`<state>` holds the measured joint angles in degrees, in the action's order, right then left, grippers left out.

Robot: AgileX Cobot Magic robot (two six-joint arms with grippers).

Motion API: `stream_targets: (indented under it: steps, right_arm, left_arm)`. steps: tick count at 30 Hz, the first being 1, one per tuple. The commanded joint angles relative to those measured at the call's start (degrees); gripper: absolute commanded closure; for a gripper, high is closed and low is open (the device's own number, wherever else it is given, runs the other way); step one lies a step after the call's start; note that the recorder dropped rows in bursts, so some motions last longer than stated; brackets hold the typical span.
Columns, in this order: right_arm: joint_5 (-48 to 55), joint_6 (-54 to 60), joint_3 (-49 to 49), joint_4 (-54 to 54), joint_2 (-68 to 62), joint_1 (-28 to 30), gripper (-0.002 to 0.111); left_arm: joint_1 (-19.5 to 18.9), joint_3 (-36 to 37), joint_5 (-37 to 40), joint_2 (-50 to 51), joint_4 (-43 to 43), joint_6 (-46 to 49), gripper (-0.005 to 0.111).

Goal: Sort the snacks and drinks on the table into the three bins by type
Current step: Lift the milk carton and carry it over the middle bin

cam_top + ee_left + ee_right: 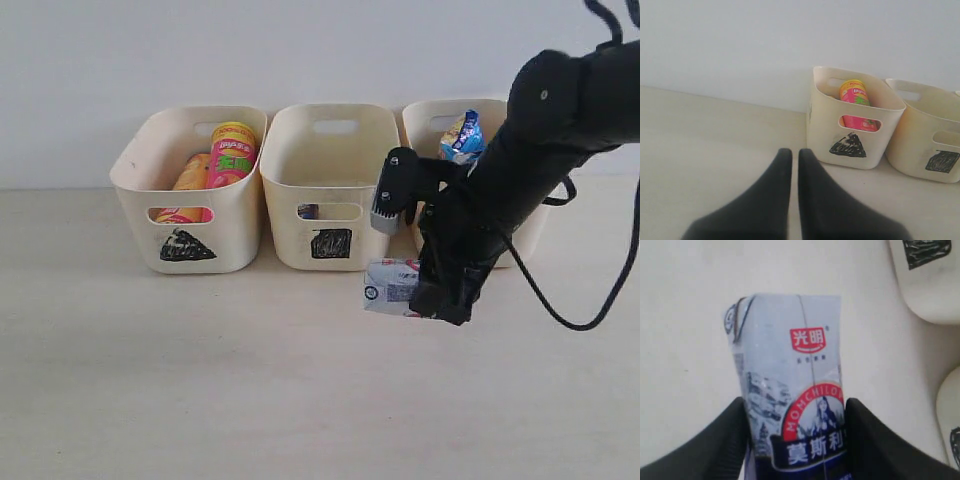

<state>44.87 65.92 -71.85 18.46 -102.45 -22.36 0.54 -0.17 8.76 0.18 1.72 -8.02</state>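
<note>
Right gripper (432, 292) pinches white-blue carton (392, 287) in front of the bins, its long axis sticking out toward 9 o'clock. Square-marked bin (330, 190) sits at 11 o'clock. Left gripper (790, 165) pressed together, farther off.

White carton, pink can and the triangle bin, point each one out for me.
white carton (790, 375): right wrist view, middle of its printed face.
pink can (232, 162): exterior view, pink side below the yellow lid.
triangle bin (235, 240): exterior view, bare front wall right of the mark.
</note>
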Motion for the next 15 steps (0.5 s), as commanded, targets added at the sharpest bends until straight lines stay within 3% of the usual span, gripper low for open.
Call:
stream_targets:
  steps: [1, 6, 15]
  right_arm:
    - [3.7, -1.1, -0.1, 5.4, 5.4, -0.1, 0.108]
    - [-3.3, -1.1, -0.1, 7.2, 10.6, -0.1, 0.108]
    - [-35.7, -6.0, -0.1, 12.8, 11.4, -0.1, 0.108]
  left_arm:
    - [-0.2, 0.2, -0.2, -0.2, -0.1, 0.1, 0.102]
    - [-0.2, 0.2, -0.2, -0.2, -0.1, 0.1, 0.102]
    - [-0.2, 0.2, -0.2, -0.2, -0.1, 0.1, 0.102]
